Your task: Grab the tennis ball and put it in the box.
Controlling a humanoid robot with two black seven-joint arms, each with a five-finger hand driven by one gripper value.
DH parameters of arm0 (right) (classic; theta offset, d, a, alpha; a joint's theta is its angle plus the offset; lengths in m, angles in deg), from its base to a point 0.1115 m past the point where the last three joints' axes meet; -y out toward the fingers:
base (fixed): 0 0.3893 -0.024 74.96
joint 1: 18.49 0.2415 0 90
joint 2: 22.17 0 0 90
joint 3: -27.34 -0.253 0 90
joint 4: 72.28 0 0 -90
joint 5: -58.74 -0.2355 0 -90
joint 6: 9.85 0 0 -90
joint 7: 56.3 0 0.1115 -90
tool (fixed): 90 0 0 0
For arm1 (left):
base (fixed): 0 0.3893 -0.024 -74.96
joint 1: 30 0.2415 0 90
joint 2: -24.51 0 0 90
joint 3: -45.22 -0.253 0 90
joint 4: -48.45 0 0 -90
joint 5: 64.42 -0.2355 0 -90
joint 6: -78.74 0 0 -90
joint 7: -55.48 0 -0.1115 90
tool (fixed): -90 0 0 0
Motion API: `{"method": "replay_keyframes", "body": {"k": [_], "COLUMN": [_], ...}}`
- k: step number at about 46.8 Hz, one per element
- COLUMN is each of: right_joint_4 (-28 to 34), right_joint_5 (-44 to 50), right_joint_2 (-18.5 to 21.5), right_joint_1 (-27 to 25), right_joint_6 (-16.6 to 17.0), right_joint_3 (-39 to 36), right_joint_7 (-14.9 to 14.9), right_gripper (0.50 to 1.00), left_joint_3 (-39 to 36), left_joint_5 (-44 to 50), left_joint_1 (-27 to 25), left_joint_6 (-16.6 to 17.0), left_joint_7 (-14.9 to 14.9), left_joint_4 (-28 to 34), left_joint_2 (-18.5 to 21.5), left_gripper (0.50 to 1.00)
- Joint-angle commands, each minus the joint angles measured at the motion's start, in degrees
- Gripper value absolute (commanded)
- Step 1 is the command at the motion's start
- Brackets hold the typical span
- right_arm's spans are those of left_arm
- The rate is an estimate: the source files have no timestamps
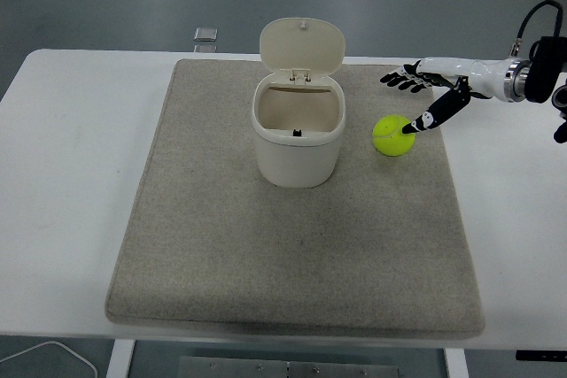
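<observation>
now right hand [423, 93] spread, thumb touching tennis ball [392, 135].

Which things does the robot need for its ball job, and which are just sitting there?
Needed for the job:
- tennis ball, on the mat
- box, lid open
- right hand, fingers spread, thumb tip at the ball

Just lying about:
- grey mat under everything
- white table
- small flat object at the far edge
- white cable at the bottom left
</observation>
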Motion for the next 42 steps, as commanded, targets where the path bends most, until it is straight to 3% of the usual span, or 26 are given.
{"method": "replay_keyframes", "body": {"k": [1,10,42], "right_joint_4": [0.0,0.0,0.6], "right_joint_5": [0.8,4.9,5.3], "right_joint_2": [0.4,1.4,4.0], "right_joint_1": [-0.7,-2.9,-4.3], "right_joint_6": [-1.4,-3.3,-9.3], "right_joint_3": [0.1,0.9,2.8], "right_joint_7": [0.0,0.0,-0.1], "right_gripper": [0.930,0.930,0.917], "left_joint_3": [0.0,0.0,0.0], "left_joint_5": [0.0,0.0,0.0], "left_joint_1": [0.0,0.0,0.0], "left_joint_6": [0.0,0.0,0.0], "left_joint_7": [0.0,0.0,0.0], "left_joint_4": [0.0,0.0,0.0], "left_joint_2": [0.0,0.0,0.0], "left_gripper": [0.996,0.996,0.996]}}
